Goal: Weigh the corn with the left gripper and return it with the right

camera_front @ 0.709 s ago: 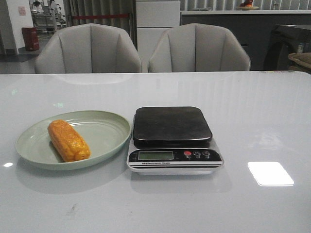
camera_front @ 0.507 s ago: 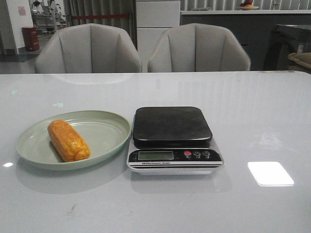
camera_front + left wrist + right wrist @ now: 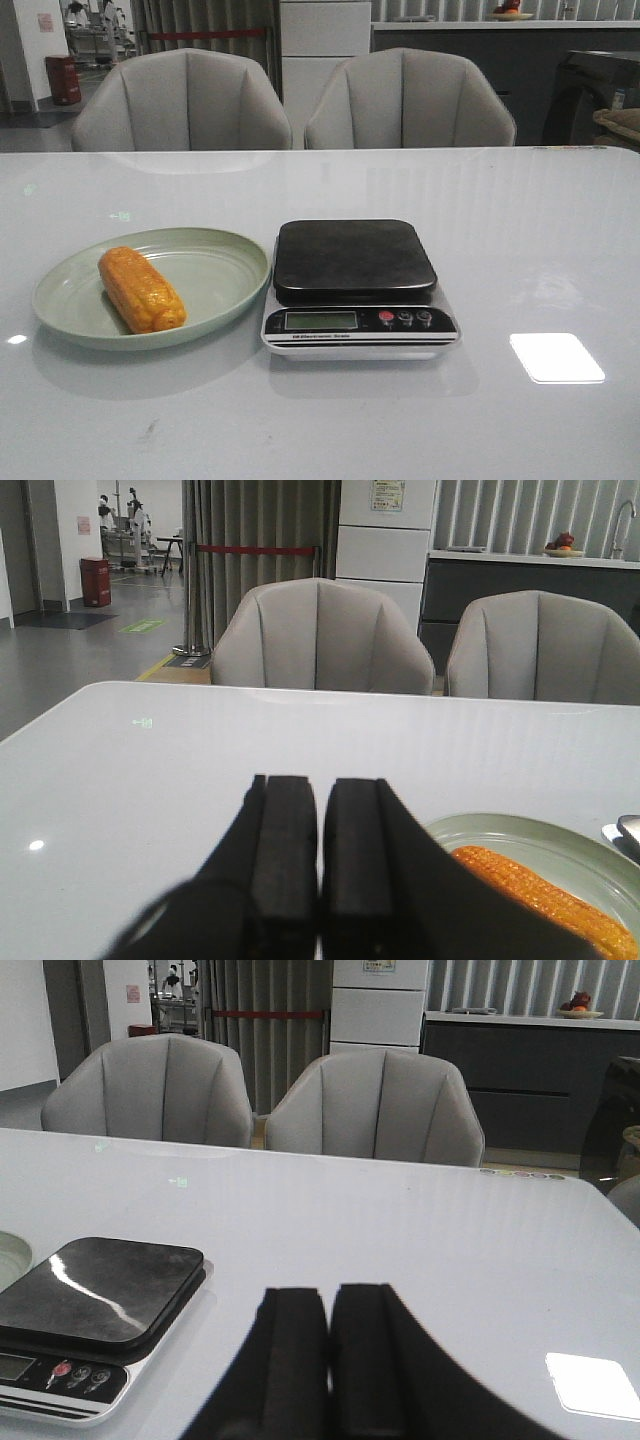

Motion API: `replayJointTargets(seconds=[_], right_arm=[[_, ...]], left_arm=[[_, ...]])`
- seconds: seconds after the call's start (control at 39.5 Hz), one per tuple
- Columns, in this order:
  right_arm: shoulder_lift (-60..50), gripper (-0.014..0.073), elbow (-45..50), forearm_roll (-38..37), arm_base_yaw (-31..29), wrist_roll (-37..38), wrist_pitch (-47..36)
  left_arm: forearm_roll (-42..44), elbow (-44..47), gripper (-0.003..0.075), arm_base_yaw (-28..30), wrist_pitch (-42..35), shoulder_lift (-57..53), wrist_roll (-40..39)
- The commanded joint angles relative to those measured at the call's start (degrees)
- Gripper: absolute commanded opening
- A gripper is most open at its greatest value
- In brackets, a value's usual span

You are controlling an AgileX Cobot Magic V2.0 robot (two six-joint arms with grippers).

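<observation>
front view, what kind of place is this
Probably a showroom or lab mock-up of a dining area: two padded chairs at a glossy white table, a counter behind, a roped barrier.

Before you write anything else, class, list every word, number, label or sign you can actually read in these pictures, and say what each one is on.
"Electronic Scale", roughly: small print under the display of the scale; the first characters are blurred.
Scale display: no digits can be made out.
Scale buttons: markings too small to read.
Paper on the white cabinet: blurred, unreadable.
Wall notice in the far room: unreadable.
The corn and the plate carry no text.
</observation>
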Motion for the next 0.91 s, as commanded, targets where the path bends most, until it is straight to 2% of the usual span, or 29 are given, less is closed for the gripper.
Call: replayJointTargets(seconds=[0.0, 0.15, 0.25, 0.61, 0.76, 0.89], right_arm=[[-1.1, 0.0155, 0.4, -0.7, -0.3, 0.0, -3.8], [-1.1, 0.0155, 0.4, -0.7, -0.3, 0.0, -3.6], [-1.1, 0.0155, 0.4, -0.7, -0.3, 0.0, -3.6], [-1.1, 0.0155, 0.4, -0.7, -0.3, 0.0, -3.6], [-1.1, 0.0155, 0.4, -0.7, -0.3, 0.0, -3.6], [-1.1, 0.0155, 0.4, -0.7, -0.3, 0.0, -3.6]], left_arm=[[-0.1, 1.9, 0.0113, 0.1, -4.8, -1.2, -0.1], [-0.2, 1.7, 0.0113, 0.1, -10.4, -1.2, -0.1], [-0.2, -0.2, 0.0113, 0.1, -9.9, -1.0, -0.1], [-0.1, -17.7, 0.0113, 0.1, 6.0, 10.4, -0.1], [-0.2, -20.5, 0.0113, 0.1, 15.0, 14.7, -0.1], [-0.2, -20.4, 0.0113, 0.1, 15.6, 16.1, -0.1]])
